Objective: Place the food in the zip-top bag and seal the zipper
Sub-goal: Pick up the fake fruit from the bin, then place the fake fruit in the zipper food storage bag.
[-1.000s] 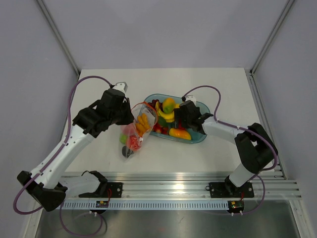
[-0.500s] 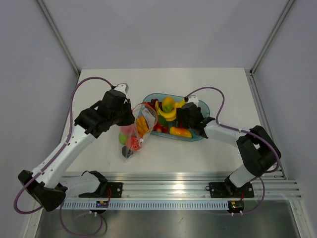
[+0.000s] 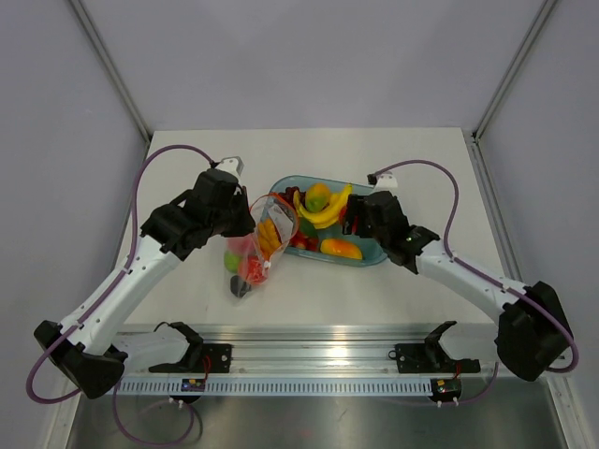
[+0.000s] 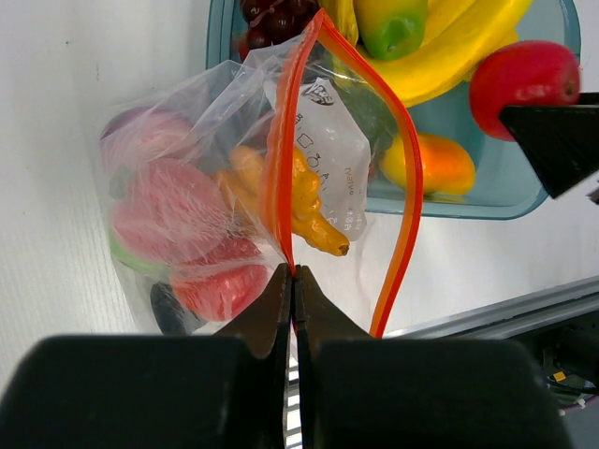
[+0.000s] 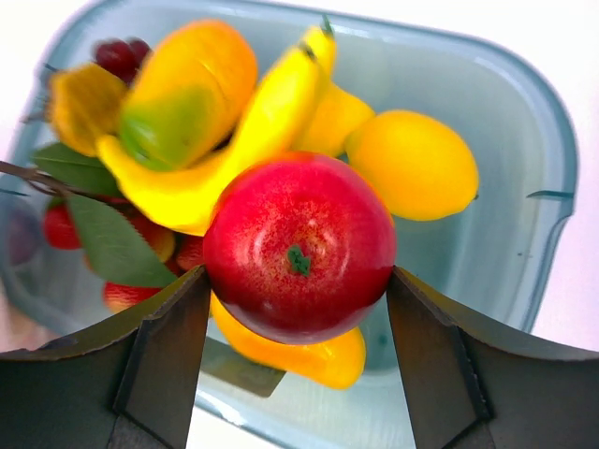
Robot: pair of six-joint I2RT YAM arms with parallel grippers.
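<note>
The clear zip-top bag [image 3: 255, 248] stands open left of the tray, with red, orange and dark food [image 4: 197, 215] inside. Its orange-red zipper [image 4: 404, 224] gapes in a loop. My left gripper [image 4: 292, 273] is shut on the near zipper strip and holds the mouth up. My right gripper [image 5: 298, 277] is shut on a red apple [image 5: 299, 245], which hangs just above the tray and shows in the left wrist view too [image 4: 524, 75]. Under it lie a banana [image 5: 253, 131], a lemon [image 5: 412, 164] and other food.
The blue-tinted oval tray [image 3: 379, 254] sits right of the bag, still holding several fruits, with grapes [image 5: 122, 56] at its far end. The table's front rail [image 3: 374, 355] runs in front of the bag, between both arm bases.
My right gripper has closed on the red apple and lifted it over the tray, its arm swinging outward. The left gripper and the bag have stayed put.
</note>
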